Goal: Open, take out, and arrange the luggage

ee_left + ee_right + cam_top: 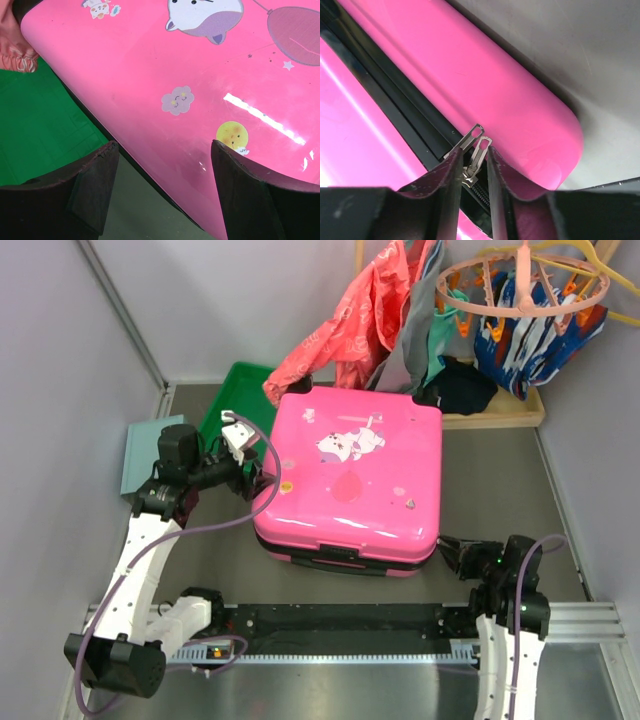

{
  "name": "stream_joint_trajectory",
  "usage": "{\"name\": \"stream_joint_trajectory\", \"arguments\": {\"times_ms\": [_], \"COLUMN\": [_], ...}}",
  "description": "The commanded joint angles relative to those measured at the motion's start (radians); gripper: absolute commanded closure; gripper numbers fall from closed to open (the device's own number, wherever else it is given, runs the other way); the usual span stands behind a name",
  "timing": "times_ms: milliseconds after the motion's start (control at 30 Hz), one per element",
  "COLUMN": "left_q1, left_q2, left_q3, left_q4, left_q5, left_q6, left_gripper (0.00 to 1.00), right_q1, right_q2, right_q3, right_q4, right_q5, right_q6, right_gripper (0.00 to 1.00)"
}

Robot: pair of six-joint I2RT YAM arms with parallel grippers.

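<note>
1. One hot-pink luggage case [350, 480] lies flat and closed in the middle of the table [500, 480]. Its sticker-covered shell faces up and its black wheels [300, 386] are at the far edge.
2. Along its near side a black zipper seam [335, 558] runs between the two pink halves. Two metal zipper pulls [477, 156] sit side by side close to the near-right corner.
3. Right jaws stand narrow, with one dark finger [445, 190] on each side of the zipper pulls, not yet closed on them at that corner. The right arm [510, 640] reaches in from the near edge.
4. Left jaws stand wide and hold nothing. They straddle the case's left edge, with one finger [92, 195] over the grey table beside the shell. The other finger is over the pink lid, near a yellow sticker [232, 134]. I cannot tell whether either finger touches the shell.
5. Left arm [150, 540] bends in from the near-left, its wrist just beside the case.
6. Green tray [235, 390] lies just beside the case's far-left corner. A pale-teal box [145, 455] lies flat further left, by the wall.
7. Behind the case, a pink garment [345, 325] hangs down to its far edge.
8. Far right, a round pink peg hanger [520, 295] carries blue patterned cloth [540, 345] above a wooden tray [500, 420].
9. Along the table's near edge, a black rail [340, 625] runs between the two arm bases.
</note>
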Motion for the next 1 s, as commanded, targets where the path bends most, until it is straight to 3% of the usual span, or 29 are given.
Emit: {"name": "stream_joint_trajectory", "arguments": {"times_ms": [0, 300, 467, 633, 733, 867, 967], "left_q1": [-0.004, -0.004, -0.004, -0.004, -0.004, -0.004, -0.004], "left_q2": [-0.003, 0.002, 0.003, -0.001, -0.001, 0.000, 0.010], "left_q3": [-0.006, -0.007, -0.007, -0.006, -0.006, -0.007, -0.023], "left_q4": [0.043, 0.047, 0.050, 0.047, 0.041, 0.041, 0.038], "left_q5": [0.008, 0.004, 0.002, 0.001, -0.004, -0.007, 0.013], "left_q6": [-0.005, -0.005, -0.002, -0.003, 0.001, 0.009, 0.024], "left_gripper": [0.21, 0.21, 0.21, 0.21, 0.21, 0.21, 0.21], "right_q1": [-0.005, -0.005, -0.005, -0.004, -0.005, -0.005, -0.005], "right_q2": [0.037, 0.025, 0.030, 0.036, 0.100, 0.307, 0.477], "right_q3": [0.037, 0.029, 0.043, 0.014, 0.061, 0.310, 0.438], "right_q4": [0.051, -0.004, -0.035, -0.014, -0.003, -0.024, -0.015], "right_q5": [-0.015, -0.025, -0.048, -0.067, -0.013, 0.201, 0.191], "right_q6": [-0.013, -0.058, -0.112, -0.115, -0.234, -0.647, -0.878], "right_gripper": [0.75, 0.85, 0.74, 0.71, 0.69, 0.57, 0.52]}}
